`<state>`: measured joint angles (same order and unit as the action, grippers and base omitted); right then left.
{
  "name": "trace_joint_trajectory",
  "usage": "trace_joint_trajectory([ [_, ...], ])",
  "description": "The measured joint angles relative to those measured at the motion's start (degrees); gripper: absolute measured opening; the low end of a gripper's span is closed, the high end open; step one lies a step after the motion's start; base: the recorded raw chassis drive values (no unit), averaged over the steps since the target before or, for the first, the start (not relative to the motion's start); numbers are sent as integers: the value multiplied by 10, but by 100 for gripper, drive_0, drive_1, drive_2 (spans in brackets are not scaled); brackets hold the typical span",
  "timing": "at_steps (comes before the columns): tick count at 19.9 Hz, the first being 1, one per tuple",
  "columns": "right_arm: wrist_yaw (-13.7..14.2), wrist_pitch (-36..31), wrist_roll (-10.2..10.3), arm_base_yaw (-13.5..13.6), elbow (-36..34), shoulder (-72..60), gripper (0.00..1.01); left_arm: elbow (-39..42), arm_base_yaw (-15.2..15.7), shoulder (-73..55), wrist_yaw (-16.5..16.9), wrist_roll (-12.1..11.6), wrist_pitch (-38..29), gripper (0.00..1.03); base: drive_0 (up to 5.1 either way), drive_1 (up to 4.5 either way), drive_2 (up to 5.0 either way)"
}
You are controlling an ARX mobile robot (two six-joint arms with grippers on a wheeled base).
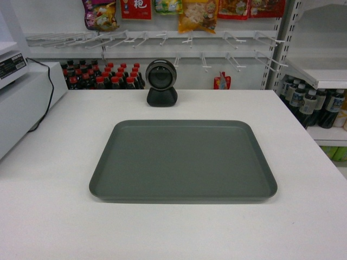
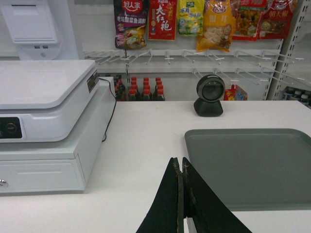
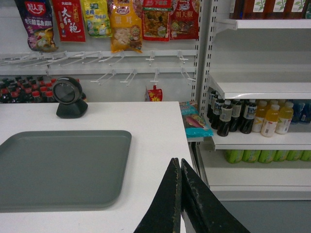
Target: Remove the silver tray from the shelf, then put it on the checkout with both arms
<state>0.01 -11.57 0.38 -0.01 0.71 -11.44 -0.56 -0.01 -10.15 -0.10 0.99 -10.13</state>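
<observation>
Tabletop (image 1: 49, 216) first, since it's the biggest thing going: the wide white checkout top runs nearly the full width of the head view, and the silver tray (image 1: 183, 161) is lying flat in the middle of it, all four rounded corners on the surface, nothing on it. So to my eye the placing part looks done, tray's off the shelf and parked. Next down in size is the white cash register (image 2: 46, 121) on the left side, with a black cable trailing off it, and the store shelf (image 3: 262, 90) with drink bottles off to the right past the tabletop's edge. Small black scanner (image 1: 161, 81) stands just behind the tray's far rim, apart from it. Left gripper (image 2: 181, 199) has its fingers pressed together with nothing between them, held back well short of the tray; right gripper (image 3: 179, 199) is the same deal, closed on nothing, also held back from the tray. What could go wrong now: an arm coming in low could clip a rim and shove the tray toward the scanner. There's decent bare tabletop left, right and in front, though the right edge drops off close by.
</observation>
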Motion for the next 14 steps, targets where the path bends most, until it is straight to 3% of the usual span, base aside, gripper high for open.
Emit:
trace_joint_trajectory([
  [1,0,9,0,0,0,8,3,-1,0,18,0,0,26,1,0,0,0],
  [2,0,17,0,0,0,16,3,0,0,79,1,0,109,1,0,0,0],
  [4,-2,116,0,0,0,111,3,0,0,96,-1,0,105,1,0,0,0],
  [11,0,117,-1,0,0,112,3,0,0,96,0,0,105,2,0,0,0],
  [14,0,118,-1,0,0,112,12,0,0,96,0,0,104,11,0,0,0],
])
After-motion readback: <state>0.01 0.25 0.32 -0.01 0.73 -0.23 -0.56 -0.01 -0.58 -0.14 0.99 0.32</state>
